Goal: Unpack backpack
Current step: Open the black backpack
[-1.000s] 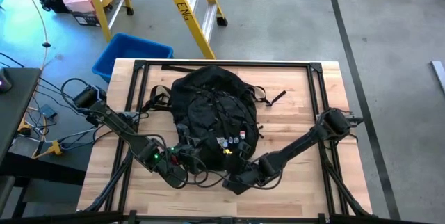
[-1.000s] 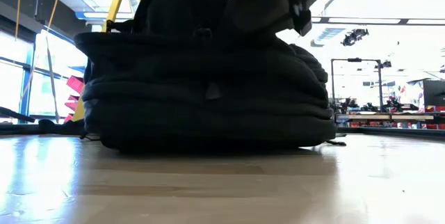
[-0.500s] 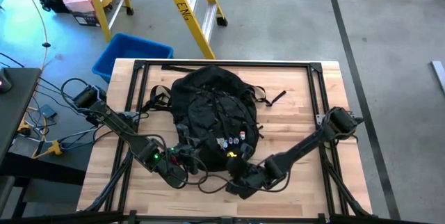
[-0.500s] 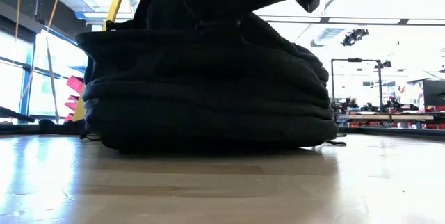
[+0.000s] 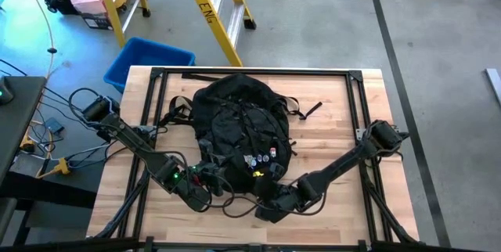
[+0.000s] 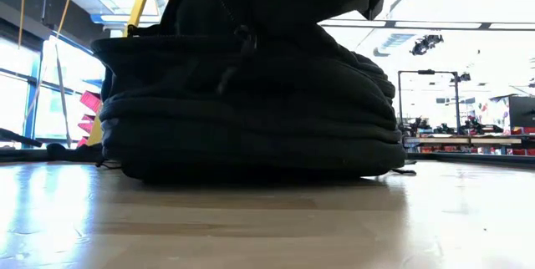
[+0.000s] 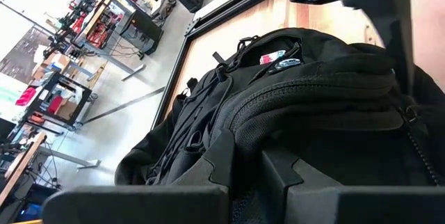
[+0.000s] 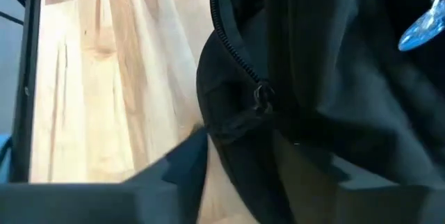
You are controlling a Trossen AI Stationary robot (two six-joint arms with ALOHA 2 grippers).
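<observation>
Backpack (image 5: 241,123), big black fabric, on table; our left gripper (image 5: 213,175) seems clamped on its edge, right gripper's (image 5: 270,193) jaws unclear.

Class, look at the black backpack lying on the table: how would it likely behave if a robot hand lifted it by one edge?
The backpack would probably sag and fold rather than lift as one piece, since its fabric shows soft creases and loose straps. It looks bulging, so it may hold things and feel fairly heavy. Lying broad and flat on the table, it seems unlikely to roll or tip.
</observation>
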